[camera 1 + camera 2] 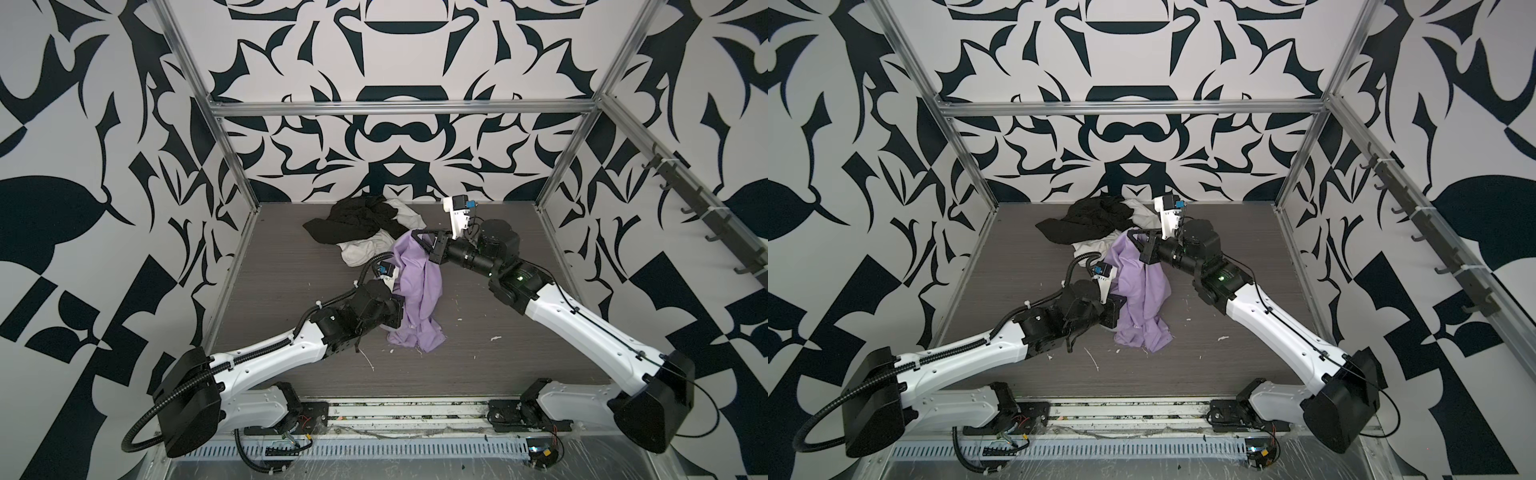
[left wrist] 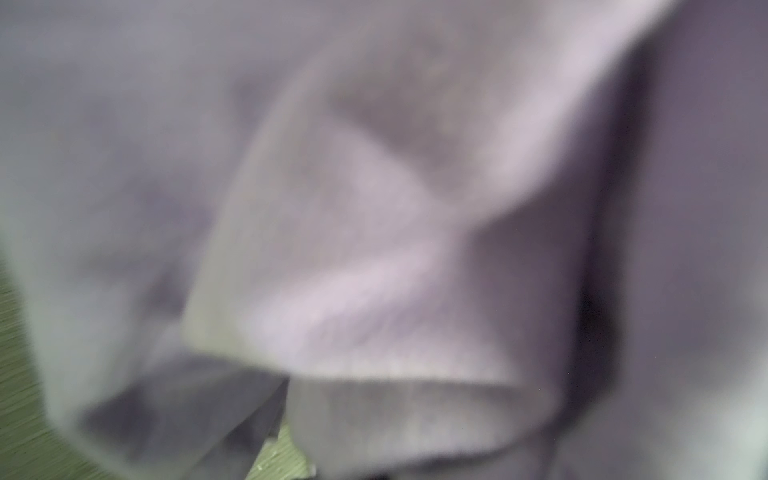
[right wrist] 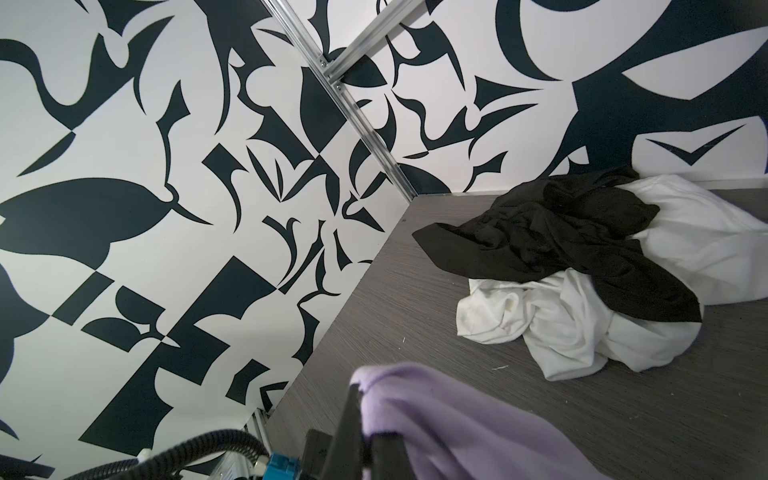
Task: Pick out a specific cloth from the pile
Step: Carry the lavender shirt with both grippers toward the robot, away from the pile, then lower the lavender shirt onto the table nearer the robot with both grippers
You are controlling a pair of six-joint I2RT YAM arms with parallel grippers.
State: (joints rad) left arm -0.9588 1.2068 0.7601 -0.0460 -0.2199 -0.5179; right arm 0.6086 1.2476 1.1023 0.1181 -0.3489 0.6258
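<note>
Lavender and thin, the cloth (image 1: 419, 286) (image 1: 1142, 291) sits near the middle of the grey wood-grain table (image 1: 282, 291), drawn up into a long wrinkled strip that runs from 12 o'clock down to 6 o'clock in both top views. Its 12 o'clock end is raised and bunched in the right gripper (image 1: 417, 237) (image 1: 1136, 237), whose black jaws are closed on the fabric; the right wrist view shows the fold pinched at the fingertips (image 3: 360, 395) with the rest trailing away (image 3: 457, 428). Its 6 o'clock end lies crumpled on the table. On the cloth's 8 o'clock side the left gripper (image 1: 1118, 309) is pressed into the folds with its jaws closed, but the fingertips are hidden, so I cannot tell whether any fabric is caught between them. The left wrist view is filled with blurred lavender cloth (image 2: 374, 249). Toward 11 o'clock from the cloth lies the pile (image 1: 361, 232), a black garment (image 1: 353, 222) (image 3: 561, 245) draped over a white one (image 1: 361, 251) (image 3: 561, 332), close to the back wall. The cloth's upper edge passes just beside the white garment; whether they touch I cannot tell. Small white scraps (image 1: 494, 338) dot the table toward 4 o'clock.
</note>
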